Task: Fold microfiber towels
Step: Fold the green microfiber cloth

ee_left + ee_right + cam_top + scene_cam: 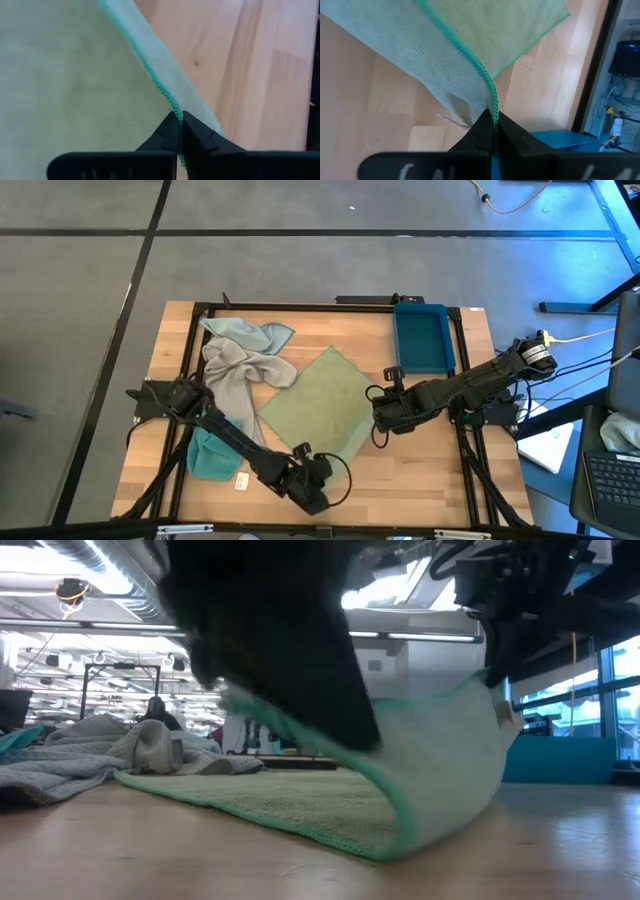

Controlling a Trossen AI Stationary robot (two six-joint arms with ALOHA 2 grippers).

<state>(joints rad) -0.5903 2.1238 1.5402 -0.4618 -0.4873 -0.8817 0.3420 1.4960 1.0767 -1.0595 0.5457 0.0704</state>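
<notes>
Two corners of the pale green towel [322, 402], spread mid-table, are pinched: your left gripper [318, 477] nips the near corner, your right gripper [385, 408] the tagged corner beside the blue tray [421, 340]. It looks light and limp, so lift evenly. Bare wood lies near you; farther back, the grey towel [235, 365] heap crowds the edge.

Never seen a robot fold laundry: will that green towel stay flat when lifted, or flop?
Probably flop: the pale green towel already curls limply where the right gripper pinches its edge. It looks light and thin. The left gripper clamps another edge, likely without slipping.
</notes>
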